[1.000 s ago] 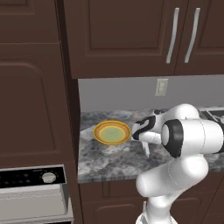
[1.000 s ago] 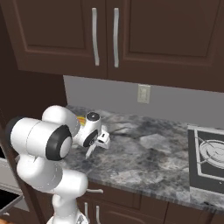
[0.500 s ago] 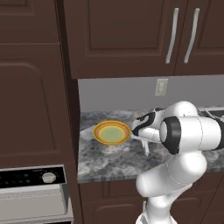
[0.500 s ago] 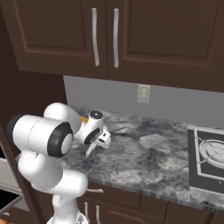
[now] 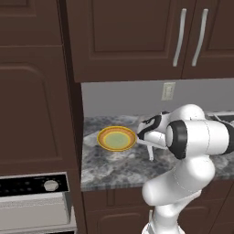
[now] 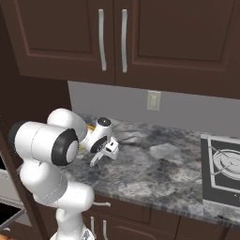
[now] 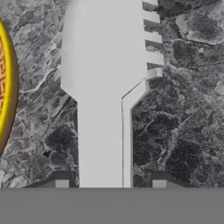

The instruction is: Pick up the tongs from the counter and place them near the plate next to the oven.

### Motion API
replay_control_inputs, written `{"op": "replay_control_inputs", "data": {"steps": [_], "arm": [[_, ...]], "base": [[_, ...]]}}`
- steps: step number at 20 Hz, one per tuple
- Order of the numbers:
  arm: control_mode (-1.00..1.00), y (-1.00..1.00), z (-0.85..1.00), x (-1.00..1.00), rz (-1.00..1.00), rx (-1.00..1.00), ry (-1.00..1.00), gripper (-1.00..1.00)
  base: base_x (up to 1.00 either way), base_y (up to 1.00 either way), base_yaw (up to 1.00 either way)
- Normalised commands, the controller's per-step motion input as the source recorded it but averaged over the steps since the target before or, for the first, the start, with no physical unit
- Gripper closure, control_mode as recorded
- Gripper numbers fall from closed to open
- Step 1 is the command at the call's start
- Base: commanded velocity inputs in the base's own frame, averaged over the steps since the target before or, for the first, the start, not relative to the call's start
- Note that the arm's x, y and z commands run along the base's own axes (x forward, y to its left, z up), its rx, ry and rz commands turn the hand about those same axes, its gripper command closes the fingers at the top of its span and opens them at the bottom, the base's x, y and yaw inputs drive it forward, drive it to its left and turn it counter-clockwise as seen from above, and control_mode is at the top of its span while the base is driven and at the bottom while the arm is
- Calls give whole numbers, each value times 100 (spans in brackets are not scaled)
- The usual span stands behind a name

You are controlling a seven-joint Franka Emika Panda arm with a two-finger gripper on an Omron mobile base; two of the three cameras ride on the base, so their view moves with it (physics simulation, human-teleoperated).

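The yellow plate (image 5: pixel 116 138) with its orange ring sits on the dark marbled counter (image 5: pixel 114 164), at the end beside the oven (image 5: pixel 36 201). Just right of the plate, my gripper (image 5: pixel 148 142) hangs low over the stone, pointing down. The slim silvery tongs (image 5: pixel 150 153) lie between its fingers, flat on the counter. In the hand view the tongs (image 7: pixel 105 87) run up the middle with scalloped tips at the top. My gripper (image 7: pixel 110 180) is open, with a gap at the right tip. The plate rim (image 7: pixel 6 87) shows at the left edge.
A tall dark cabinet (image 5: pixel 36 91) rises above the oven, left of the counter. Upper cabinets with steel handles (image 5: pixel 179 36) hang overhead. A wall outlet (image 6: pixel 153 100) sits on the backsplash. A stove top (image 6: pixel 225 168) lies at the counter's right end.
The jaws have parted from the tongs, which they held shut before. The arm has hardly moved beside the plate.
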Motion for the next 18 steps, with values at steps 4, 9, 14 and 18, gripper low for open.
{"op": "replay_control_inputs", "data": {"steps": [4,9,14,18], "arm": [[-100,0,8,-9,-5,8,-3,-100],[-100,0,41,-17,-2,5,-11,-100],[-100,0,59,-19,-1,3,-13,-100],[-100,0,57,-27,0,3,-8,-100]], "base": [[0,0,0],[0,0,0],[0,0,0],[0,0,0]]}}
